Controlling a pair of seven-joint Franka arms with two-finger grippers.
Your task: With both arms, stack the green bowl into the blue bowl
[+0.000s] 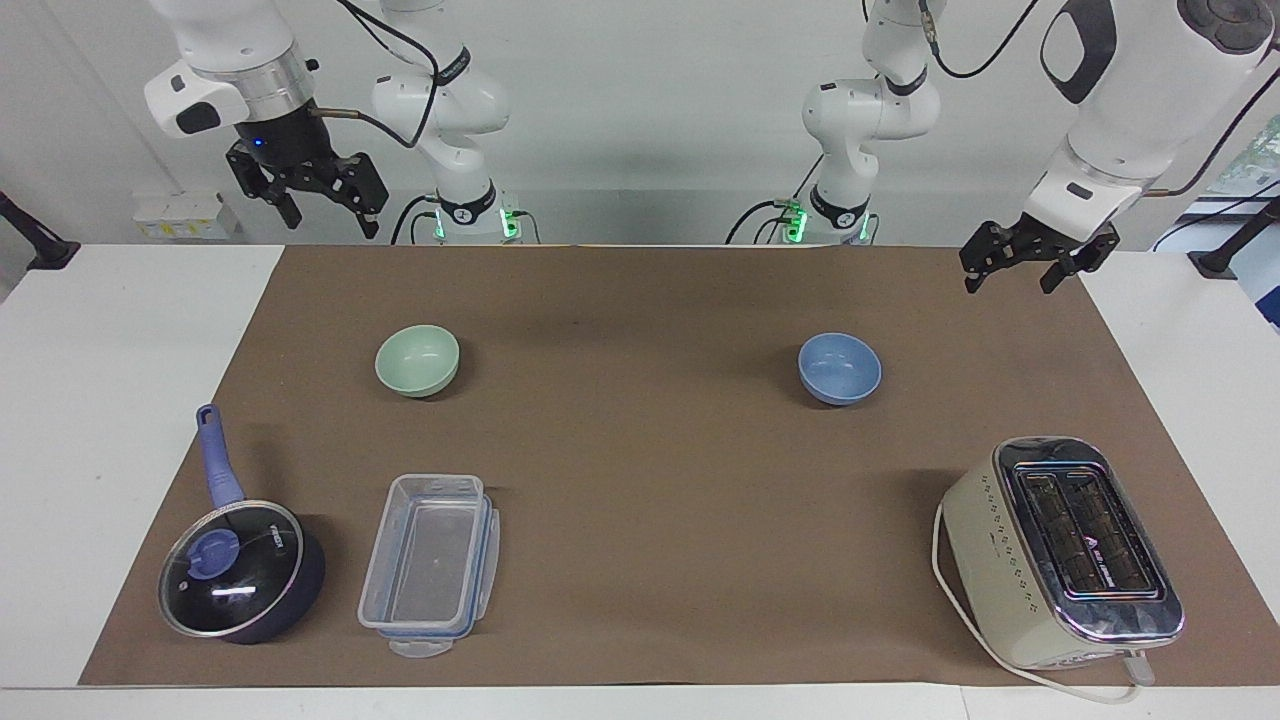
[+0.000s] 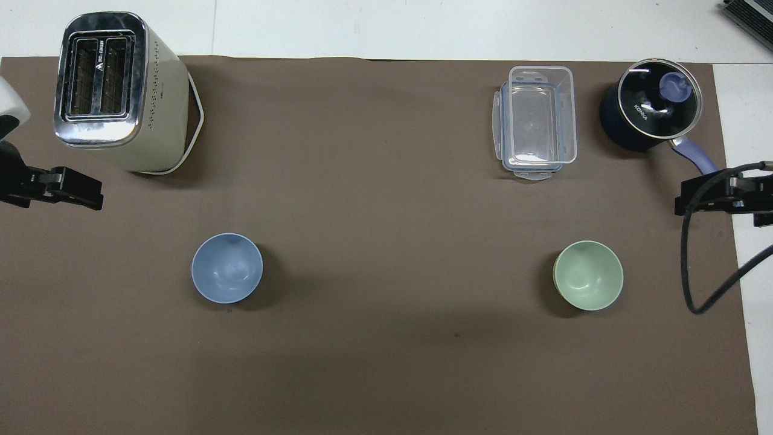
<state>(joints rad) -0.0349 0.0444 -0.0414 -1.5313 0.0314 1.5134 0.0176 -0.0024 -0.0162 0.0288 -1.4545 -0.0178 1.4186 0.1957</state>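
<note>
The green bowl (image 1: pixel 417 360) (image 2: pixel 588 275) stands upright and empty on the brown mat toward the right arm's end. The blue bowl (image 1: pixel 839 368) (image 2: pixel 227 267) stands upright and empty toward the left arm's end, about as near to the robots as the green one. My right gripper (image 1: pixel 330 220) (image 2: pixel 688 202) is open and empty, raised over the mat's edge at its own end, apart from the green bowl. My left gripper (image 1: pixel 1010 283) (image 2: pixel 84 194) is open and empty, raised over the mat's edge at its own end, apart from the blue bowl.
A cream toaster (image 1: pixel 1060 550) (image 2: pixel 115 90) stands farther from the robots than the blue bowl. A clear plastic container (image 1: pixel 430 560) (image 2: pixel 537 121) and a dark lidded saucepan (image 1: pixel 240 570) (image 2: pixel 649 109) with a blue handle stand farther out than the green bowl.
</note>
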